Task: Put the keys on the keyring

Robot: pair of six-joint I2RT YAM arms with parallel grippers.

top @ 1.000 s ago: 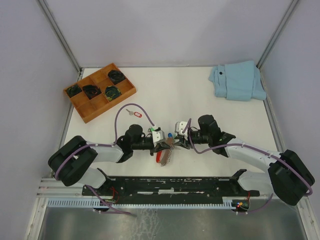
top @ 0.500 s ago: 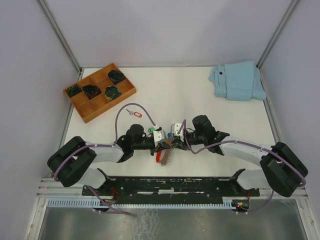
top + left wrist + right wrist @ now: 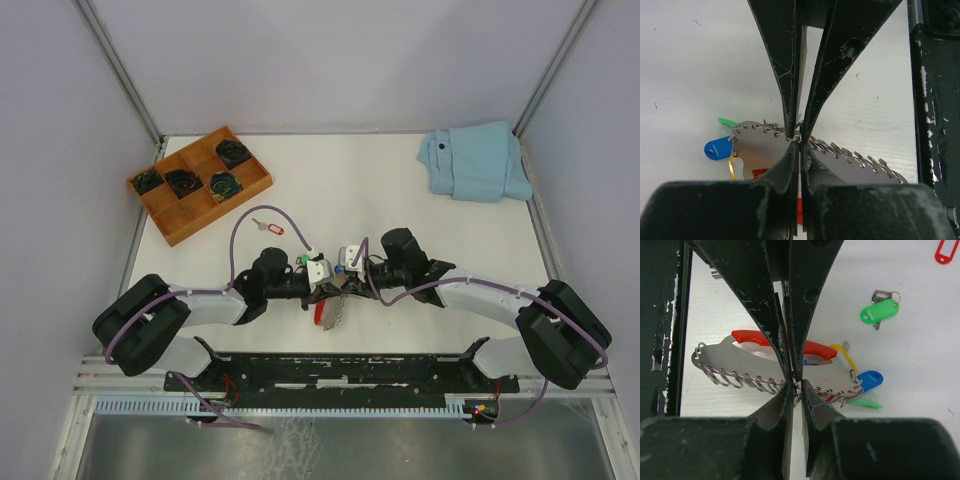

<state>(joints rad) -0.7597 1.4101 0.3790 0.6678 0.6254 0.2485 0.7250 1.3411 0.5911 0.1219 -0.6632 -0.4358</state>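
Note:
The keyring (image 3: 331, 308) hangs between both grippers near the table's front middle, red band and grey strap drooping. My left gripper (image 3: 326, 277) (image 3: 799, 144) is shut on a ring in the row along its silver plate (image 3: 760, 150). Facing it, my right gripper (image 3: 346, 268) (image 3: 796, 385) has its tips a narrow gap apart around a ring of the same keyring (image 3: 745, 362). Blue tag (image 3: 870, 380) and yellow loop (image 3: 845, 352) hang at one end. The green-tagged key (image 3: 880, 311) (image 3: 303, 258) lies loose close by. The red-tagged key (image 3: 268, 226) (image 3: 945, 250) lies further back.
A wooden compartment tray (image 3: 256, 187) holding dark coiled items sits at the back left. A folded light-blue cloth (image 3: 475, 160) lies at the back right. Walls close in the table on three sides.
My right gripper has moved left, up against the left gripper, and its jaws have narrowed around the keyring's rings. The left gripper has stayed shut and still.

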